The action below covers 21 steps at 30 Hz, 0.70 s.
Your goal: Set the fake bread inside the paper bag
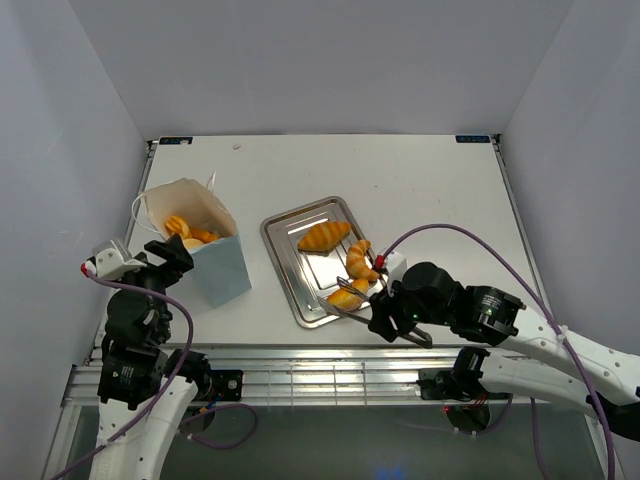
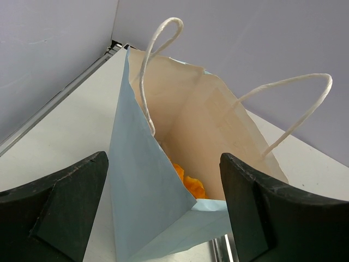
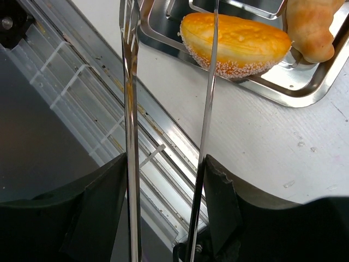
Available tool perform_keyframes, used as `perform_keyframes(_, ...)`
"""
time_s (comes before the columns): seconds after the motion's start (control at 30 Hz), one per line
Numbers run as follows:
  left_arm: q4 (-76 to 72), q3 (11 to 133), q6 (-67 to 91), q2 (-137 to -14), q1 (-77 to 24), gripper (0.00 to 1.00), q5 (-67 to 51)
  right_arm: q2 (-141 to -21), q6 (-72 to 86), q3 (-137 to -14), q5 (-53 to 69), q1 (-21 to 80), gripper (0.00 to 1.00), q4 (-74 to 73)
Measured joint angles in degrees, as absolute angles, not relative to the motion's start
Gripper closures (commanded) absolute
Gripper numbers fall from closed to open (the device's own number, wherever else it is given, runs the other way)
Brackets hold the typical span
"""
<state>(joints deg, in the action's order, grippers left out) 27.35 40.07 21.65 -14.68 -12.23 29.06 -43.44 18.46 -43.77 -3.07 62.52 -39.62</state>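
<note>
Steel tongs [image 3: 130, 109] gripped by the right pincer [image 3: 163, 183] may skid off the glossy seeded golden bun [image 3: 234, 43], nudging it over the silver metal tray [image 3: 283, 94] rim.

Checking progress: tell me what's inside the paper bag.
Inside the paper bag, glossy orange-golden pastries show through the open top. The bag's walls hide its bottom, so how many there are, and anything lying deeper, cannot be told.

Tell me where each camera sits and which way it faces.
Top external: above, behind the bases, looking down on the table; left arm, right arm show.
Left wrist: on the left arm, facing into the paper bag; left gripper open near it.
Right wrist: on the right arm, facing the tray and fake bread; right gripper holding tongs.
Shared: top and left wrist show the bag.
</note>
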Motion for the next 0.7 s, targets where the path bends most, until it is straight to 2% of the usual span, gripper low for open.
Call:
perform_keyframes(0.3,27.35,40.07,21.65,-13.41,-12.23,0.06,29.06,-49.89,15.62,-49.23,-6.74,67.24,0.39,-42.61)
perform_keyframes(0.53,27.33,40.07,21.65,-12.56,-12.23,0.06,29.06,-56.84,14.28,-54.37,-15.66,74.39,0.39,-45.71)
perform_keyframes(0.7,27.33,40.07,21.65,-12.12,-12.23,0.06,28.95,-60.60,12.80,-56.18,-19.55,75.72,0.38,-46.52)
